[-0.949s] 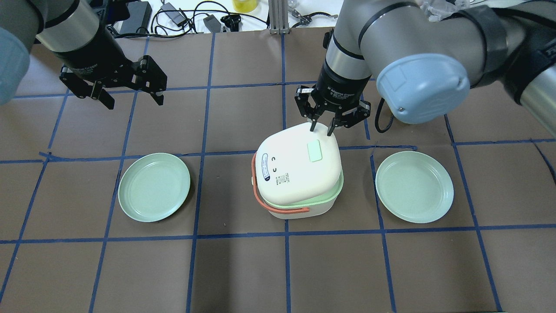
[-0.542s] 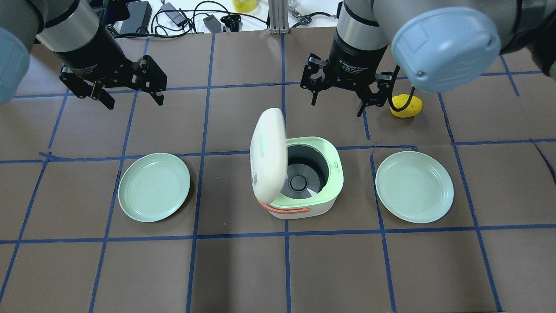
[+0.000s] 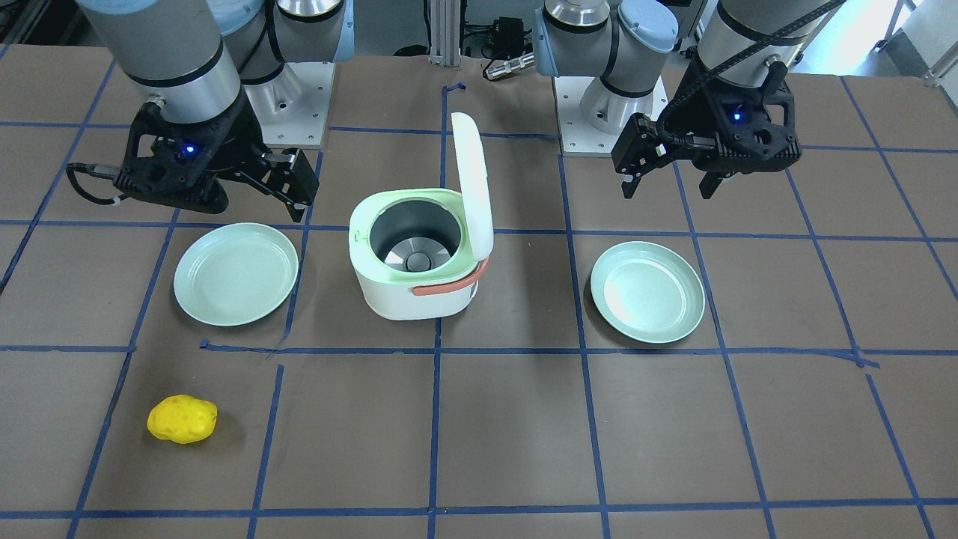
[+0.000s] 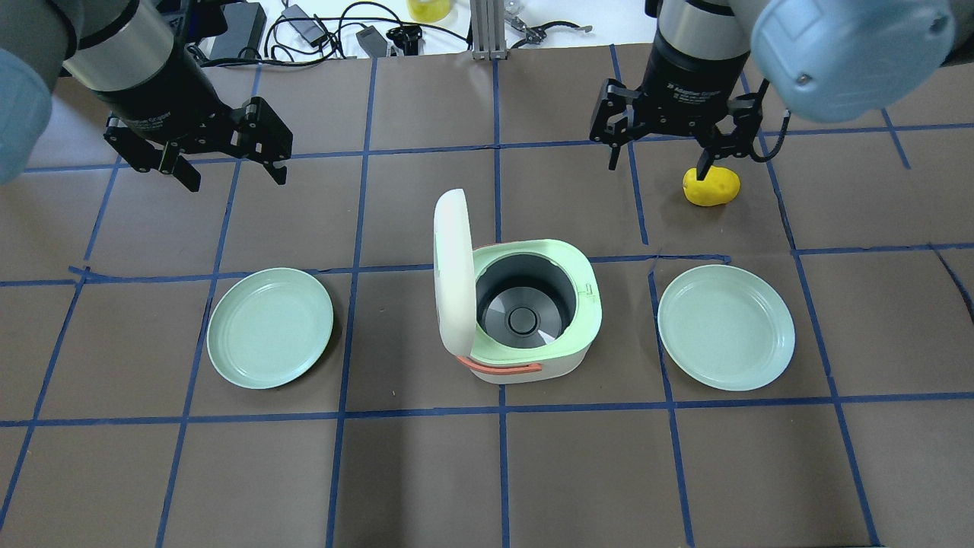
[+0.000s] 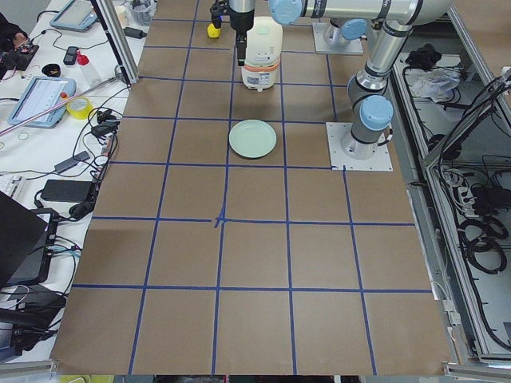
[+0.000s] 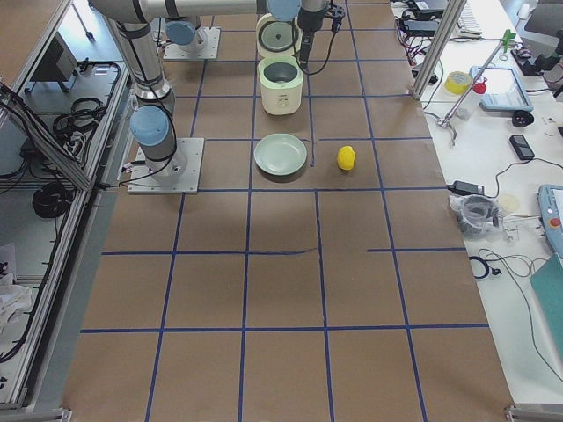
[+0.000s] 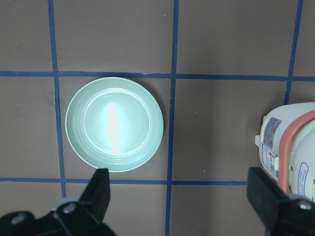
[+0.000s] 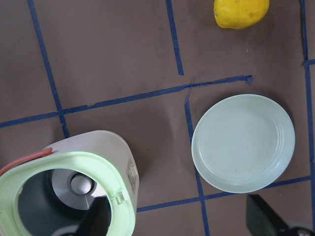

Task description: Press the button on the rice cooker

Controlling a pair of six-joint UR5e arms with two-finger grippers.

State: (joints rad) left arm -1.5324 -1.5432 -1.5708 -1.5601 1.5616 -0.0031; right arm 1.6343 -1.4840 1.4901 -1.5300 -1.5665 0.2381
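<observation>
The white rice cooker [image 4: 533,367] with a pale green rim and orange handle stands mid-table. Its lid [image 4: 453,266] stands upright and open, and the grey inner pot [image 4: 525,304] is bare. It also shows in the front view [image 3: 408,296] and the right wrist view [image 8: 74,196], where a small white latch [image 8: 131,172] sits on the rim. My right gripper [image 4: 659,164] is open and empty, beyond the cooker to its right and apart from it. My left gripper [image 4: 234,179] is open and empty at the far left.
A pale green plate [image 4: 270,327] lies left of the cooker and another [image 4: 727,327] lies right of it. A yellow lemon-like object [image 4: 711,186] lies on the table beyond the right plate. Cables and adapters lie past the table's far edge.
The lid was closed with my right gripper's fingertips at its far edge; it has since swung up and open. The right gripper rose and moved away to the right. The left arm has not moved.
</observation>
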